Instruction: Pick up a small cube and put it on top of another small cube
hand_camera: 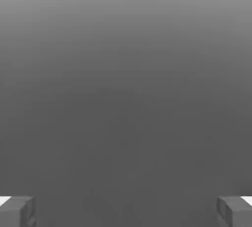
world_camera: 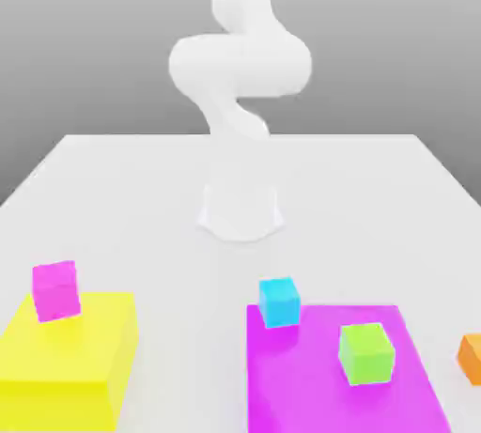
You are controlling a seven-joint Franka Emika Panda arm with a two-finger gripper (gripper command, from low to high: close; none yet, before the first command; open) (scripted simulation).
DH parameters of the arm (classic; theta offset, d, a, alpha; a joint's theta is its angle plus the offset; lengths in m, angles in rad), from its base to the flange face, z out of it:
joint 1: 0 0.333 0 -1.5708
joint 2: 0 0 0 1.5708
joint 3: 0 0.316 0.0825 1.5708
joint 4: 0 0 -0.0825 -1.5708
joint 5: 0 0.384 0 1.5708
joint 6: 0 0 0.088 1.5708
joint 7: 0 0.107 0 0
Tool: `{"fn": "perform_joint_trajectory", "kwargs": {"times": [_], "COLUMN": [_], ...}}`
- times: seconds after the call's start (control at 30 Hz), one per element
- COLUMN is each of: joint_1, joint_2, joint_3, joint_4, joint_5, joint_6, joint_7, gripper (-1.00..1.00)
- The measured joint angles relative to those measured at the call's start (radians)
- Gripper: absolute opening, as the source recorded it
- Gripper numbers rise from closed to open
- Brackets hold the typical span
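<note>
While jaws stand wide apart, empty, orange cube [world_camera: 471, 358] sits on table [world_camera: 141, 196], ungripped.

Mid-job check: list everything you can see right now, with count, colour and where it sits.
orange cube: one, orange, on the table at the exterior view's right edge, cut off by the frame.
cyan cube: one, cyan, at the far edge of the magenta slab.
green cube: one, green, on the magenta slab.
magenta cube: one, magenta, on the yellow block.
yellow block: one, yellow, near corner at the exterior view's left.
magenta slab: one, magenta, flat, near right.
table: one, white.
arm: one, white, rising from its base at the table's middle.
gripper: fingers wide apart, holding nothing.
</note>
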Motion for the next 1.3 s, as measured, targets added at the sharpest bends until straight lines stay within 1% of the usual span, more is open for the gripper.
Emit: {"fn": "perform_joint_trajectory", "kwargs": {"times": [0.3,0.57,0.67,0.77,0.9,1.0,1.07,1.1,1.3], "joint_1": [0.193,0.322,0.386,0.420,0.468,0.499,0.515,0.523,0.526], "joint_2": [0.333,0.623,0.731,0.840,0.985,1.095,1.167,1.200,1.217], "joint_3": [0.012,0.078,0.099,0.116,0.140,0.136,0.119,0.111,0.107], "joint_4": [-0.006,-0.012,-0.015,-0.017,-0.020,-0.009,0.005,0.012,0.015], "joint_5": [0.054,0.065,0.044,0.008,-0.072,-0.127,-0.147,-0.154,-0.158], "joint_6": [0.104,0.196,0.232,0.266,0.312,0.368,0.422,0.448,0.459], "joint_7": [-0.306,-0.547,-0.620,-0.682,-0.742,-0.751,-0.741,-0.736,-0.733], "gripper": [0.00,0.00,0.00,0.00,0.00,0.00,0.00,-1.00,-1.00]}}
